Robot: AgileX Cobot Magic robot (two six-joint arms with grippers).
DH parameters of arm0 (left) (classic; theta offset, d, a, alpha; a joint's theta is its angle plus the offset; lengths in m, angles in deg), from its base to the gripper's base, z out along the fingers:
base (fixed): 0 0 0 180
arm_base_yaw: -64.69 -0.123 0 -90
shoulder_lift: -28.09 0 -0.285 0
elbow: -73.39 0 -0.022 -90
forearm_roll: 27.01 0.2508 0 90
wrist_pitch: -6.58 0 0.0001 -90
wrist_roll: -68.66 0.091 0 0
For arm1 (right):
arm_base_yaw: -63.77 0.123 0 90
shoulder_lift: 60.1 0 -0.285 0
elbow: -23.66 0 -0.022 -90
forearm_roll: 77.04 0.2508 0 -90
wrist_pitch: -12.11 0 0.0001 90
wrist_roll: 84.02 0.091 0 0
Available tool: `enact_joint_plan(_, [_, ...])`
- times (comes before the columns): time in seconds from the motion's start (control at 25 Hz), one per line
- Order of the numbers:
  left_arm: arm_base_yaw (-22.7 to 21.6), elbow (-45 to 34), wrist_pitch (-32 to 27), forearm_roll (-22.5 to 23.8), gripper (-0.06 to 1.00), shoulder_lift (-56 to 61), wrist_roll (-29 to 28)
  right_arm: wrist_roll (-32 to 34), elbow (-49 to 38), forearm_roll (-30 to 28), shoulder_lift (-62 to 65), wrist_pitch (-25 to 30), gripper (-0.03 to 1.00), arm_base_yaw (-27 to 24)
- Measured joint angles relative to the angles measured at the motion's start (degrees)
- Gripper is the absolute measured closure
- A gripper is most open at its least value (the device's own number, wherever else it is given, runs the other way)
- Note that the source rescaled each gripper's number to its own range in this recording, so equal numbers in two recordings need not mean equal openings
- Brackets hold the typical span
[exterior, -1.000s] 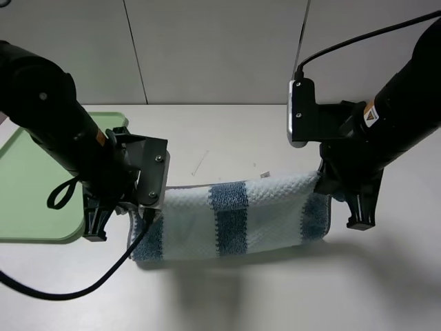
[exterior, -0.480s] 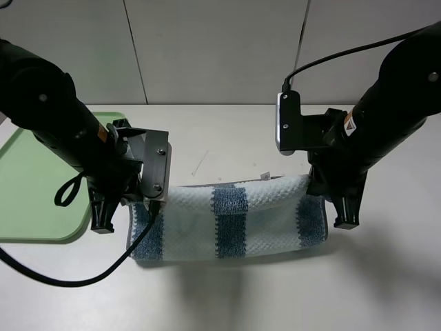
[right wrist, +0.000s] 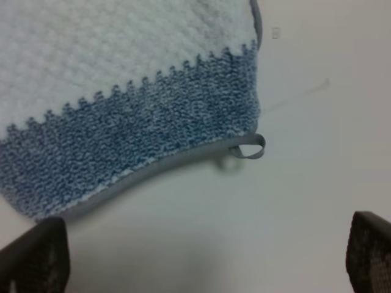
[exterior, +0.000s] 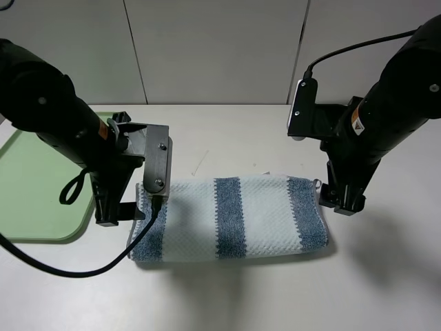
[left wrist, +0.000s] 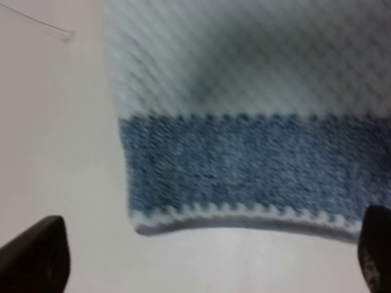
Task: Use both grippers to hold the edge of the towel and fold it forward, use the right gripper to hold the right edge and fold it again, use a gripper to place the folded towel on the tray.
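The towel (exterior: pixel 234 217), white with blue stripes, lies flat on the table as a long folded band. Nothing holds it. My left gripper (exterior: pixel 122 211) hangs open over the towel's left end; in the left wrist view the towel (left wrist: pixel 244 159) lies beyond the left gripper (left wrist: pixel 204 262), clear of only the left-hand fingertip. My right gripper (exterior: pixel 339 200) stands open just past the towel's right end. In the right wrist view the right gripper (right wrist: pixel 201 259) is over bare table, near the towel's grey hem (right wrist: pixel 177 157) and its small loop (right wrist: pixel 247 148). The pale-green tray (exterior: pixel 31 186) lies at the far left.
A pale wall with panel seams rises behind the white table (exterior: pixel 227 296). A black cable (exterior: pixel 76 270) loops from the left arm over the table in front of the tray. Thin scratch marks (exterior: pixel 200 163) show behind the towel.
Both grippers have opened and let go of the towel. Its raised upper layer has dropped flat onto the lower one. Both arms have drawn back slightly.
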Motion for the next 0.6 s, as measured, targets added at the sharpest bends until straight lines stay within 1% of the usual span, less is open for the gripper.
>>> enact_joint_plan(0.16, [0.0,0.0,2.25,0.18,-0.05,0.0,-0.02,0.79,0.0,-0.37,0.0,-0.4,-0.03,0.0])
enact_joint_plan(0.36, [0.0,0.0,5.48,0.18,-0.05,0.0,-0.08,0.79,0.0,-0.37,0.0,-1.09,-0.03,0.0])
enact_joint_plan(0.6, [0.0,0.0,5.72,0.18,-0.05,0.0,-0.64,0.79,0.0,-0.37,0.0,-1.16,-0.03,0.0])
